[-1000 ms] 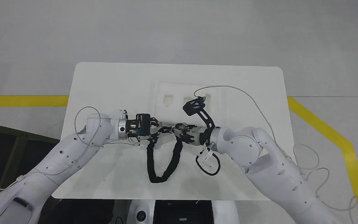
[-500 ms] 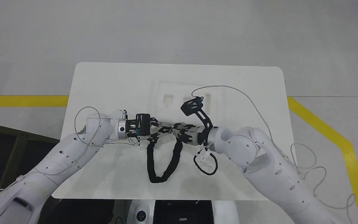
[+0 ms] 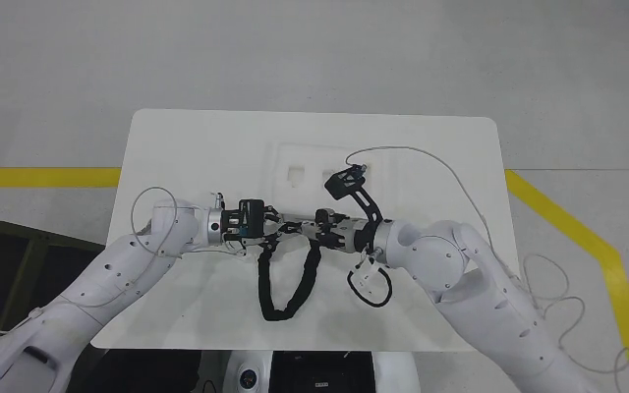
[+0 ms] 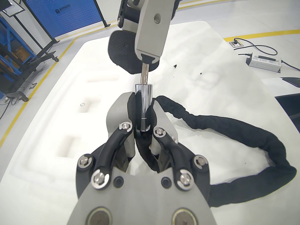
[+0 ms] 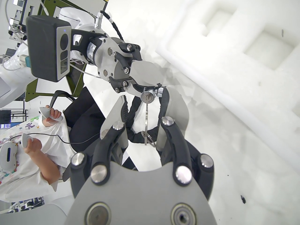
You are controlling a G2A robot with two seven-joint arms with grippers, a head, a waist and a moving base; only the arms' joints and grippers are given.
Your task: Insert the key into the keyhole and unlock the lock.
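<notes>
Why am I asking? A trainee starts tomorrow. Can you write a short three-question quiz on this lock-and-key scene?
1. True or false: the left hand grips the lock's chrome cylinder.
2. What does the right hand hold? A) the key B) a screwdriver C) nothing
3. Fill in: the chain has a fabric cover that is ___ in colour.

Key: 1 true; 2 C; 3 black.
</notes>
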